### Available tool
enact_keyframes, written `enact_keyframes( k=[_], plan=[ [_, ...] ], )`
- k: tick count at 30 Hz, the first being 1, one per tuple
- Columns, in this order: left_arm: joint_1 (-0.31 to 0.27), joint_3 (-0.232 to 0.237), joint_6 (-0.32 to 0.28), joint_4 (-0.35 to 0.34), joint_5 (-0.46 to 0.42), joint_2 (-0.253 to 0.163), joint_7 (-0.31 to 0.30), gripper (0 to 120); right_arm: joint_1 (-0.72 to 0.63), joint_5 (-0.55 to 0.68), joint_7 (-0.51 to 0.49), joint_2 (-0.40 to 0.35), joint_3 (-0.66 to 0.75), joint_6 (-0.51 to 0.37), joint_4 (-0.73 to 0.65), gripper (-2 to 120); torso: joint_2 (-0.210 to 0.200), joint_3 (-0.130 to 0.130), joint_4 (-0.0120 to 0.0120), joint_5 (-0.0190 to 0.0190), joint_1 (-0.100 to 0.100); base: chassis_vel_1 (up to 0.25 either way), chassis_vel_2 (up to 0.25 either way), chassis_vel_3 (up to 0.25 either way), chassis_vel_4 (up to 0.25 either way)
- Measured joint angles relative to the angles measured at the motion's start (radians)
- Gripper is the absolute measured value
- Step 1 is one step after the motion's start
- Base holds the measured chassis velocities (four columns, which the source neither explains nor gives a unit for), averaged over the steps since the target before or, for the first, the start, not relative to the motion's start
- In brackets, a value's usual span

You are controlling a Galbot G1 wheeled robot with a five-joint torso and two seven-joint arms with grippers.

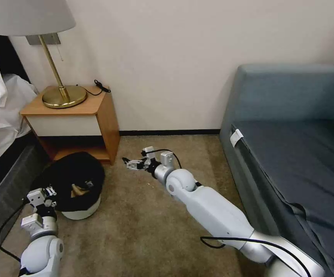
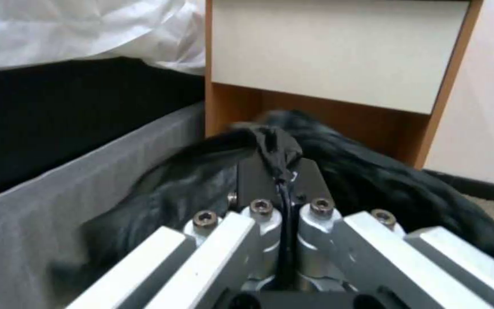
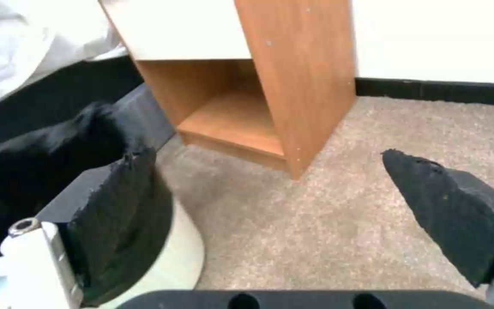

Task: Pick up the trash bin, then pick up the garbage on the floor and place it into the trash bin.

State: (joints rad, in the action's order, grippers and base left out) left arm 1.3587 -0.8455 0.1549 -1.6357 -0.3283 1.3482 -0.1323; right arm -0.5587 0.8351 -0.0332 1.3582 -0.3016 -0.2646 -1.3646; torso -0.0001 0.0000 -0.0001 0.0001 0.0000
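White trash bin (image 1: 83, 211), glossy black bag (image 1: 74, 173) (tan carpet (image 1: 144, 231) beneath)

Even, soft indoor light, moderately bright, no glare, faint shadow under the nightstand (image 1: 74, 115), black bin bag (image 1: 72, 179) lacking detail, left wrist view blurred up close, head view edges mildly bowed.

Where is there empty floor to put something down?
Bare carpet lies between the trash bin and sofa, under the open right gripper. It's crowded by the nightstand, where the left gripper pinches the bin's bag.
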Motion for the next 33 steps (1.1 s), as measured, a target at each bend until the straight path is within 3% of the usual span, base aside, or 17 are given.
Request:
enact_keyframes(
  k=[7, 9, 14, 17, 19, 26, 29, 33],
  plan=[
    [0.022, -0.02, -0.01, 0.008, -0.014, 0.006, -0.043, 0, -0.018, 0.01, -0.006, -0.012, 0.025, -0.003, -0.005, 100, 0.0, 0.0, 0.0001, -0.0001, 0.0, 0.0, 0.0, 0.0, 0.0],
    [0.031, -0.027, -0.011, 0.01, -0.017, 0.007, -0.053, 5, -0.021, 0.01, -0.007, -0.016, 0.029, -0.005, -0.006, 100, 0.0, 0.0, 0.0001, 0.0, 0.0, 0.0, 0.0, 0.0, 0.0],
    [0.079, -0.066, -0.011, -0.009, -0.023, 0.025, -0.085, 30, -0.043, 0.009, -0.01, -0.028, 0.053, -0.012, -0.018, 100, 0.0, 0.0, 0.0002, -0.0001, 0.0, 0.0, 0.0, 0.0, 0.0],
    [0.088, -0.076, -0.012, -0.02, -0.023, 0.03, -0.092, 35, -0.052, 0.004, -0.01, -0.032, 0.059, -0.012, -0.022, 100, 0.0, 0.0, 0.0002, -0.0001, 0.0, 0.0, 0.0, 0.0, 0.0],
    [0.106, -0.096, -0.012, -0.044, -0.023, 0.04, -0.104, 47, -0.073, -0.006, -0.006, -0.039, 0.074, -0.011, -0.032, 100, 0.0, 0.0, 0.0001, -0.0001, 0.0, 0.0, 0.0, 0.0, 0.0],
    [0.113, -0.123, -0.017, -0.093, 0.003, 0.055, -0.131, 67, -0.1, -0.012, 0.005, -0.052, 0.086, -0.002, -0.057, 100, 0.0, 0.0, 0.0, 0.0, 0.0, 0.0, 0.0, 0.0, 0.0],
    [0.124, -0.137, -0.026, -0.143, 0.04, 0.069, -0.143, 84, -0.111, -0.021, 0.006, -0.059, 0.093, 0.012, -0.078, 100, 0.0, 0.0, 0.0001, 0.0, 0.0, 0.0, 0.0, 0.0, 0.0],
    [0.138, -0.151, -0.026, -0.175, 0.061, 0.079, -0.147, 94, -0.122, -0.022, 0.001, -0.064, 0.105, 0.025, -0.094, 100, 0.0, 0.0, 0.0001, -0.0001, 0.0, 0.0, 0.0, 0.0, 0.0]
  ],
)
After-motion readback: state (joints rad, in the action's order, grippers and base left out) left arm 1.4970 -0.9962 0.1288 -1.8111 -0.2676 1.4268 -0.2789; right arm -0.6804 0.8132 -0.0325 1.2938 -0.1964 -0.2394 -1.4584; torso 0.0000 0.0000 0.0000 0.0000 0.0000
